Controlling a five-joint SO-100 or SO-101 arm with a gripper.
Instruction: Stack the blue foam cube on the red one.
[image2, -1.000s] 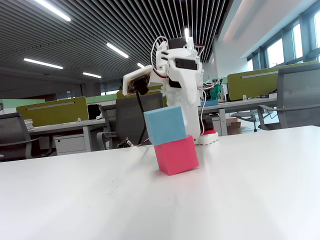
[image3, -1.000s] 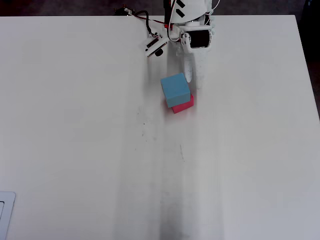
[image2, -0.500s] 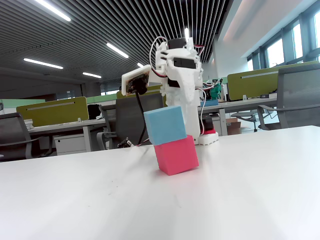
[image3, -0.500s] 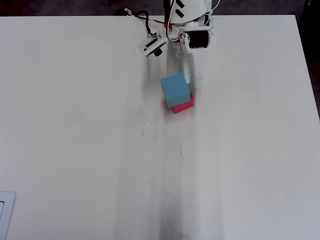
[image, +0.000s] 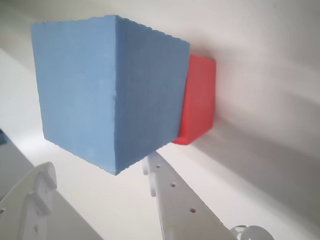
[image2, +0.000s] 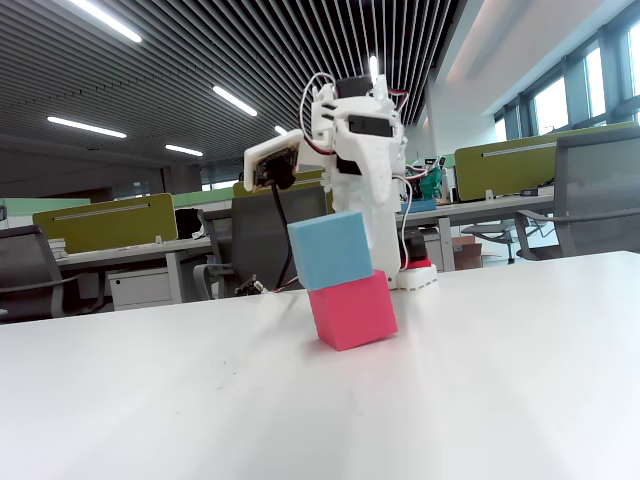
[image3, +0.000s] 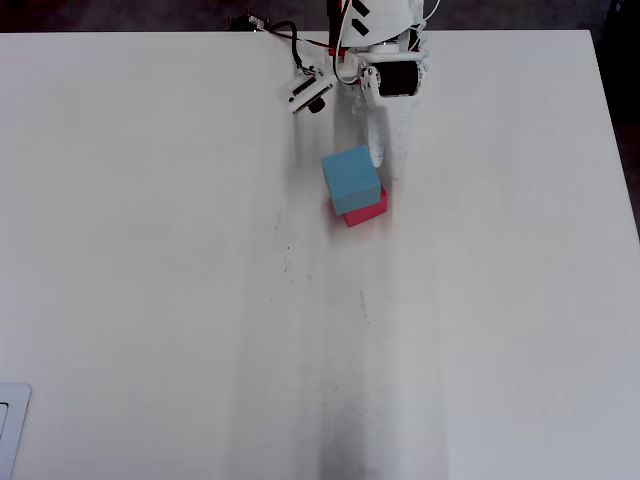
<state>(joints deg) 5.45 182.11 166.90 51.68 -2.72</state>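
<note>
gripper (image: 100, 172) fingers apart, clear of blue foam cube (image: 110, 90)

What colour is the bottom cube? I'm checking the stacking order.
Pinkish-red: the red one sits under the blue foam cube, clearest in the fixed view.

Fixed view: long ceiling light strips (image2: 100, 18) supply bright, even illumination; windows (image2: 555, 100) at right are overexposed. The bench (image2: 480, 380) surface reads pale and slightly washed out, and the background is soft.

Overhead view: the white bench (image3: 150, 250) is uniformly lit, with faint grey vertical bands through the middle.

Wrist view: close range, slightly soft. The blue foam cube (image: 107, 90) casts a broad, diffuse shadow on the surface beyond.
</note>
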